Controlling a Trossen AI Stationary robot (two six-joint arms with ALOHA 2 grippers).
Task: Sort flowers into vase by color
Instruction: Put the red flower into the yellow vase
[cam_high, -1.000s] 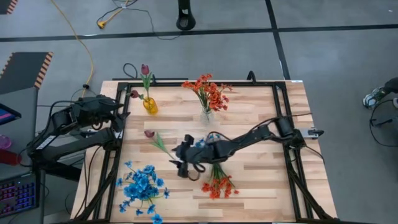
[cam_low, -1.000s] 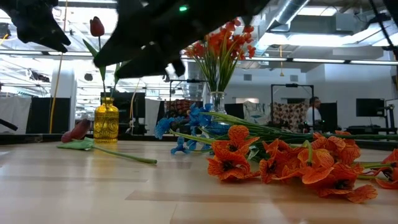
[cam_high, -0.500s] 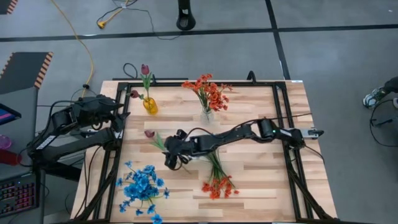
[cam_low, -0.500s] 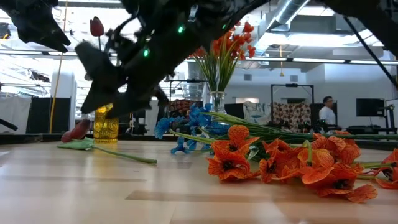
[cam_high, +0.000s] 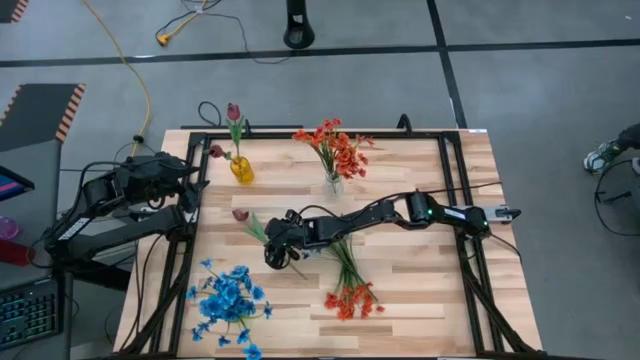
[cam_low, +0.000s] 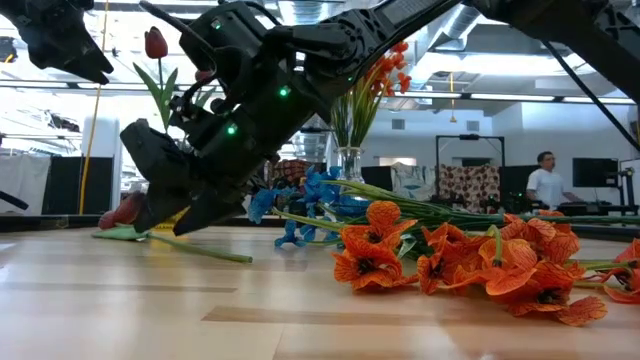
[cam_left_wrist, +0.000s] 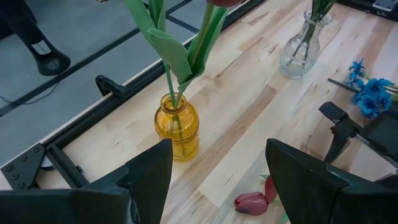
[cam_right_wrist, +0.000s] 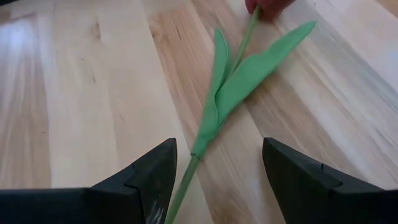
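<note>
The right gripper (cam_high: 272, 255) is held open, low over the table (cam_high: 420, 280) near its centre, fingers (cam_right_wrist: 147, 180) straddling the stem of a loose tulip (cam_high: 250, 224) lying toward 10 o'clock. Blue flowers (cam_high: 228, 300) lie at 7 o'clock, orange ones (cam_high: 350, 292) at 5. The left gripper (cam_high: 192, 172) is parked open at the left edge, near the yellow vase (cam_high: 241, 168); bare wood is left between.

Right gripper (cam_high: 272, 256) low, fingers parted.
</note>
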